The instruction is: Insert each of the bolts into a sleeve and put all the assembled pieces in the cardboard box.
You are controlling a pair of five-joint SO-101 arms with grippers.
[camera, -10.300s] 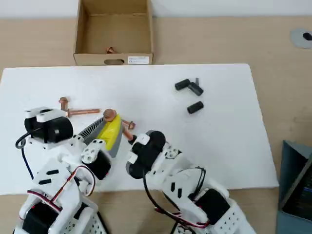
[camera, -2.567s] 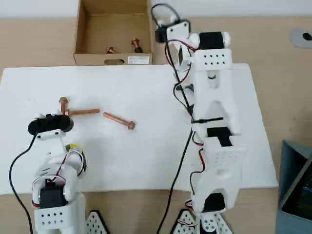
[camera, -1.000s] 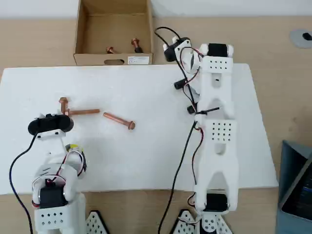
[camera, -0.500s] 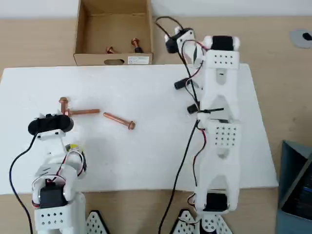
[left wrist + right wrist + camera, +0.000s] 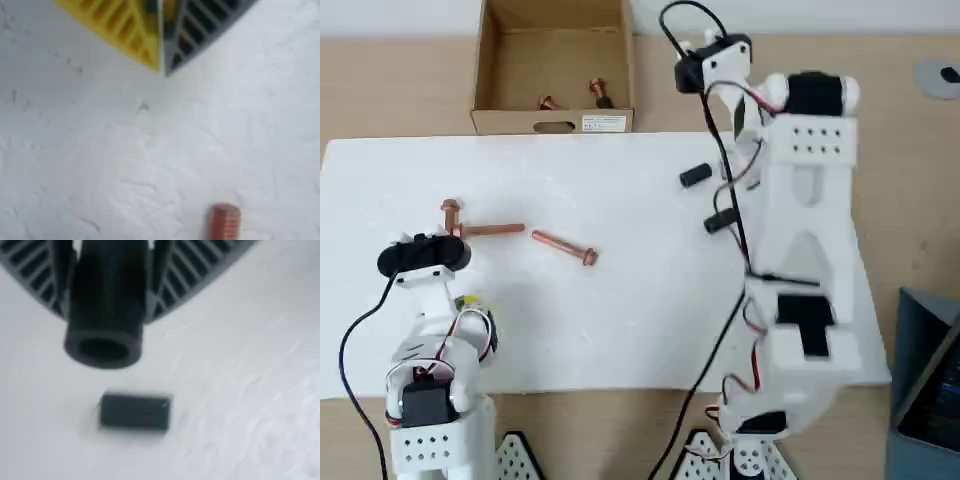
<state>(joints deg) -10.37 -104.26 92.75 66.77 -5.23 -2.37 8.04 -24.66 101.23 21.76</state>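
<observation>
Gripping a sleeve [image 5: 102,330], right gripper [image 5: 106,312] hangs over a loose sleeve [image 5: 134,411] on mat [image 5: 240,390]; left gripper [image 5: 161,62] looks clenched, empty, w/ bolt [image 5: 224,220] nearby.

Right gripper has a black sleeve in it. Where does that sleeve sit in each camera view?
High view: covered by the right arm, so it cannot be picked out.
Left wrist view: not in it; a bolt lies there on the mat.
Right wrist view: the held sleeve is clamped in the right gripper, open end toward the camera, with a loose sleeve lying past it.
Shared landmark: the white mat.
</observation>
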